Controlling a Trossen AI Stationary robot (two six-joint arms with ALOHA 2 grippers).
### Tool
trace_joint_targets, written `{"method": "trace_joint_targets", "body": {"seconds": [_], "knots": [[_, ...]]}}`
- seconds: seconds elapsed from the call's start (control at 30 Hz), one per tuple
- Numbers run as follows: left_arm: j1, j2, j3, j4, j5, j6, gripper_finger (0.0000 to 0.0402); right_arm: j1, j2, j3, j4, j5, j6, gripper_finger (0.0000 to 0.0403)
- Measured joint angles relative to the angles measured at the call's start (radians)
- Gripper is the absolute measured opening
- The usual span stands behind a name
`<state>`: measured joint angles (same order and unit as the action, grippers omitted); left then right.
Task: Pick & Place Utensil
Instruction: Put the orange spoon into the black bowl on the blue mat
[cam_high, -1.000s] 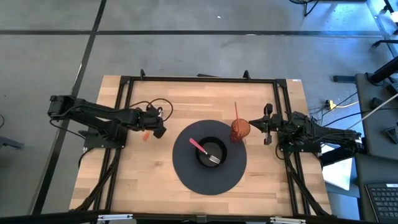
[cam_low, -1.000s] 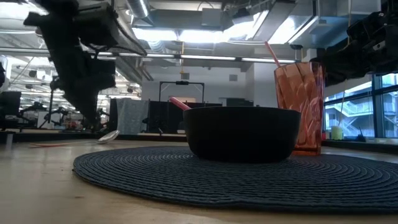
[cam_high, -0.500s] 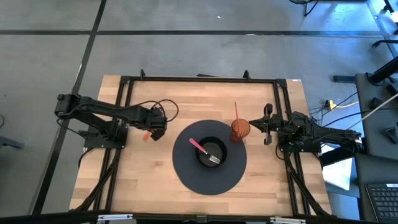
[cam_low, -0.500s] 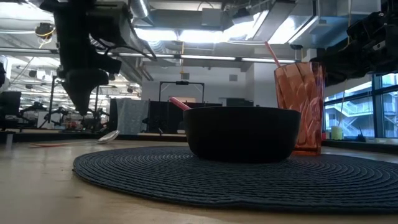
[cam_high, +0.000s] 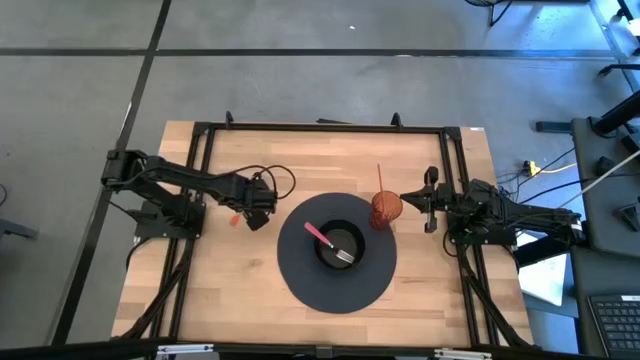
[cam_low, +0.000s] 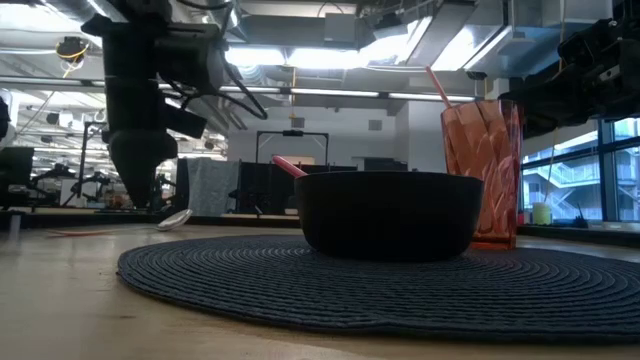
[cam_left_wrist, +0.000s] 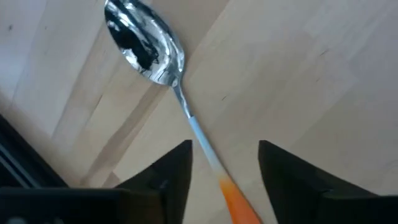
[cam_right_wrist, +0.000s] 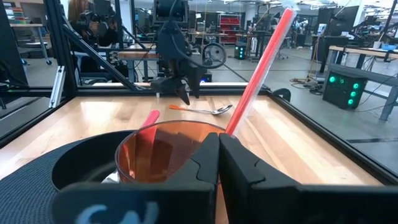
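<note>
Spoon (cam_left_wrist: 163, 81) lies flat on the wooden table (cam_high: 230, 290), left of the round dark mat (cam_high: 300, 285); silver bowl, orange handle. Left gripper (cam_left_wrist: 222, 168) hangs over it, fingers (cam_left_wrist: 283, 171) spread either side of the handle, not touching it. Black bowl (cam_low: 392, 213) on the mat holds a pink-handled fork (cam_high: 328, 241). Right gripper (cam_high: 430, 200) closed, empty, just beside the orange cup (cam_low: 482, 180) with its straw (cam_right_wrist: 261, 62).
</note>
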<state>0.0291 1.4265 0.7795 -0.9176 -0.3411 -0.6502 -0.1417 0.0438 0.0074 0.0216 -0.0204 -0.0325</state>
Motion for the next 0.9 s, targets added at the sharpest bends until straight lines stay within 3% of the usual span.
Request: {"method": "trace_joint_targets", "body": {"seconds": [0.17,0.3,0.4,0.63,0.9], "knots": [[0.042,0.0,0.0,-0.01,0.031,-0.002,0.0219,0.0,0.0,0.0,0.0,0.0,0.001,0.0011],[0.106,0.0,-0.01,0.012,0.116,0.052,0.0238,0.0,0.0,0.0,0.0,0.0,0.001,0.0011],[0.174,0.0,-0.026,0.038,0.191,0.113,0.0241,0.0,0.0,0.0,0.0,0.0,0.001,0.0011],[0.324,0.0,-0.036,0.05,0.232,0.19,0.024,0.0,0.0,0.0,0.0,0.0,-0.001,0.0011],[0.383,0.015,-0.036,0.081,0.296,0.251,0.0239,0.0,0.0,0.0,0.0,0.0,-0.001,0.0011]]}}
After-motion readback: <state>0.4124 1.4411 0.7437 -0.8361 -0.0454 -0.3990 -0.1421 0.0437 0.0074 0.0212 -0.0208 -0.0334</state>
